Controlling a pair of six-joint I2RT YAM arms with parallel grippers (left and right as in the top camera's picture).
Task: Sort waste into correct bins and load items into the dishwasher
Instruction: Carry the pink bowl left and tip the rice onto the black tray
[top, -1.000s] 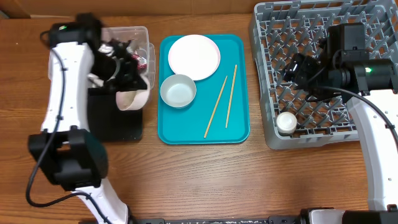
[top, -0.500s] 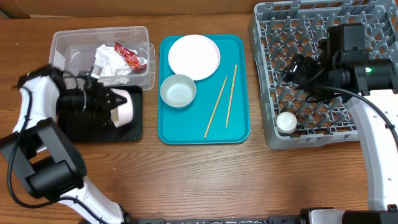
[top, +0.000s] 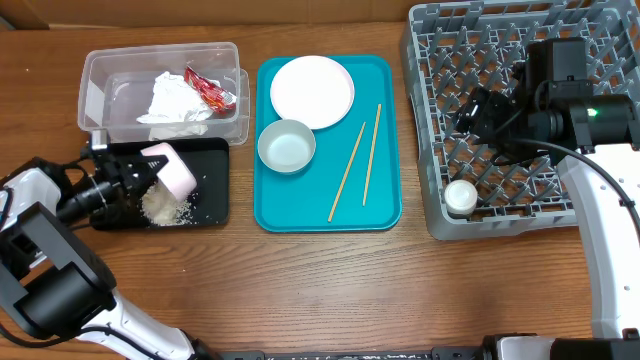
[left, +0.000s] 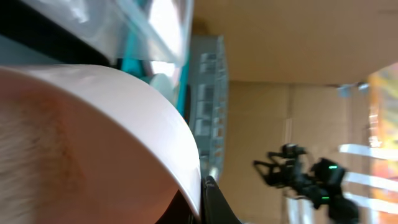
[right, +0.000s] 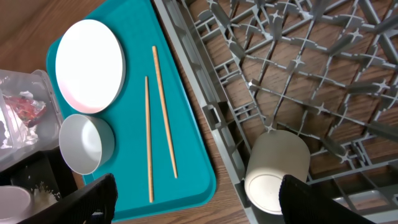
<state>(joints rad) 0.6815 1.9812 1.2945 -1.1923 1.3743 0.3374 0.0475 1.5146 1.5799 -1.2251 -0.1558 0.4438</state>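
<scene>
1. Overhead: the left gripper (top: 140, 173) is clamped on the rim of the pink bowl (top: 172, 172). The bowl is tipped on its side over the black tray (top: 212, 165), and a heap of rice (top: 165, 208) lies under its mouth. The clear tub (top: 160, 50) behind the tray holds the napkin (top: 172, 100) and the red wrapper (top: 208, 88). The plate (top: 312, 92), the grey bowl (top: 287, 146) and the chopsticks (top: 355, 168) wait on the teal tray (top: 300, 205). The right gripper (top: 478, 108) hangs over the dish rack (top: 450, 50), where the cup (top: 461, 196) stands on end in the near corner.
2. Left wrist: the pink bowl (left: 81, 143) fills most of the view, close against the camera. Blurred rice can be made out inside it.
3. Right wrist: the right gripper (right: 196, 196) has its fingers (right: 93, 199) spread wide apart and holds nothing. The cup (right: 277, 165) lies just below it.
4. Step in hand, as I judge it: emptying rice from the pink bowl into the black tray.
5. Next move: check that the bowl is empty, shake out any rice left, then let go of it near the black tray.
</scene>
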